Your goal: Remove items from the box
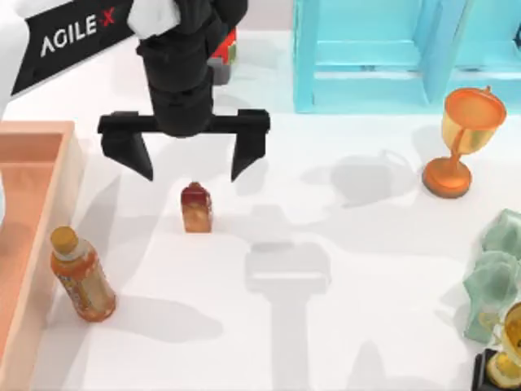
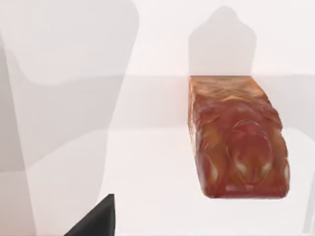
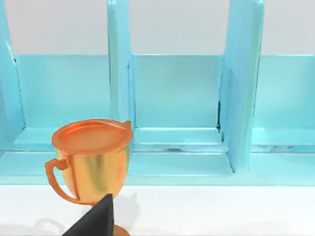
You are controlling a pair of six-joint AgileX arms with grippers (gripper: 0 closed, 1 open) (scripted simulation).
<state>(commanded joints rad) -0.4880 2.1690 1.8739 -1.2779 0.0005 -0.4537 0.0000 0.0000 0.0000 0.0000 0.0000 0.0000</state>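
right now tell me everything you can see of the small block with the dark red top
The block is small, tan-orange and glossy, with mottled streaks and a dark red rounded top. It stands upright on the white table, outside the salmon-orange box, right of an orange bottle. Nothing touches it. The left gripper hangs over it, fingers spread wide. In the left wrist view it shows close up.
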